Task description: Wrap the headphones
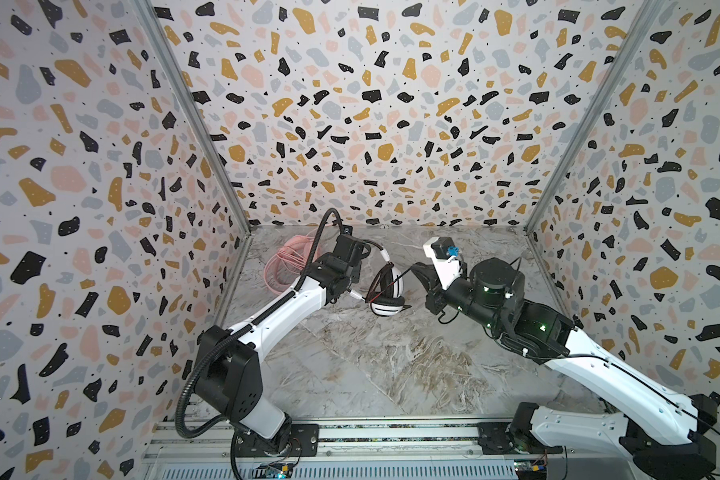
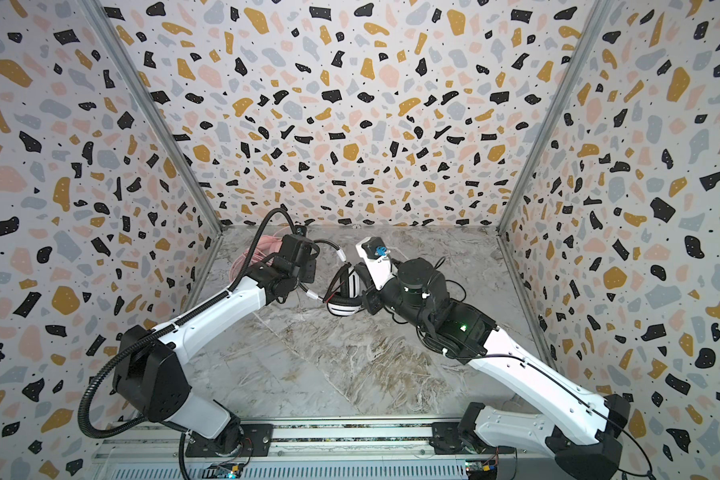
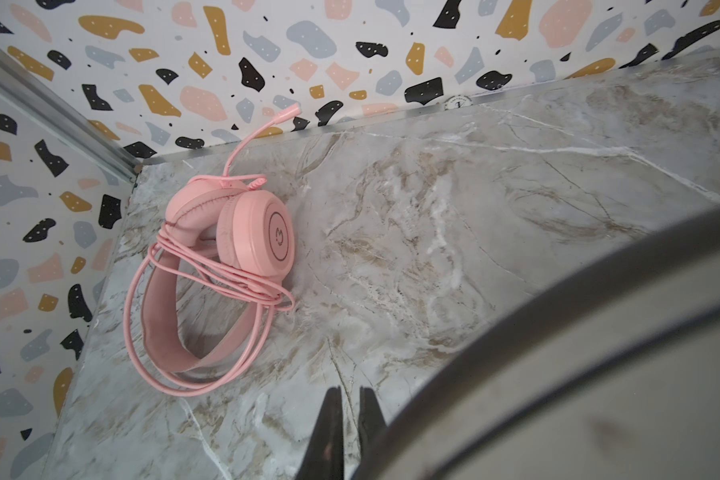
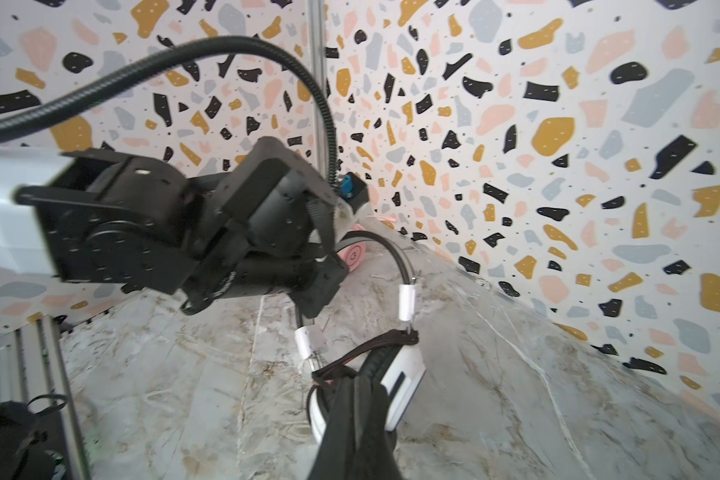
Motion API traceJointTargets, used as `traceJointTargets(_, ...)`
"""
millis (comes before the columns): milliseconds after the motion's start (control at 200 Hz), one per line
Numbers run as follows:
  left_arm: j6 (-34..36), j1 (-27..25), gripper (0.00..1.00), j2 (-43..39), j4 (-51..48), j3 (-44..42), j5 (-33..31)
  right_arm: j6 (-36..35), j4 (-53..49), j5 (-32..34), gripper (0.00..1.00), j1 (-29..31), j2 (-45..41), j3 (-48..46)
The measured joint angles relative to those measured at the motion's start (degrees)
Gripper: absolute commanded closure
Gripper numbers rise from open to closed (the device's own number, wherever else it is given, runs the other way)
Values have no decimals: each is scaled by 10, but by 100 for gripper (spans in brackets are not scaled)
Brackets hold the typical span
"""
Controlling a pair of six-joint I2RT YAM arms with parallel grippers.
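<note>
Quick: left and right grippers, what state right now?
Left gripper: closed on the headband of the white-and-black headphones.
Right gripper: closed on the cord of the white-and-black headphones.

Your far headset sits left of centre behind the left arm; near headset centre, left of the right arm.

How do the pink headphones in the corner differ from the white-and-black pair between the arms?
The pink headset is pink all over; the white-and-black headset is white with black stripes. The pink one's pink cord loops loosely around it; the other's black and red cords hug it. The pink one lies untouched on the table; the left tool grips the other. Both are corded over-ear sets.
</note>
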Motion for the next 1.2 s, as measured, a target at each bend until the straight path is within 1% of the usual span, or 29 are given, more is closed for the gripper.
traceJointTargets(230,18,-2,100,-11,23,0,59,2,-13,-43,100,-76,-22,-3)
traceJointTargets(385,32,-17,100,-11,31,0,74,5,-14,-69,100,-108,-26,-8)
traceJointTargets(496,46,-27,100,-11,30,0,88,4,-13,-76,100,-123,-26,-15)
traceJointTargets(581,55,-33,100,-11,32,-3,97,5,-12,-87,100,-148,-26,-21)
traceJointTargets(721,62,-39,100,-11,42,-4,139,14,-4,-132,100,-212,-18,-32)
traceJointTargets(811,69,-42,100,-11,46,-4,160,20,8,-159,100,-242,-6,-38)
traceJointTargets(976,78,-44,100,-10,48,-5,202,35,33,-208,100,-284,21,-46)
traceJointTargets(1201,89,-44,100,-9,59,-5,254,55,68,-269,100,-332,49,-85)
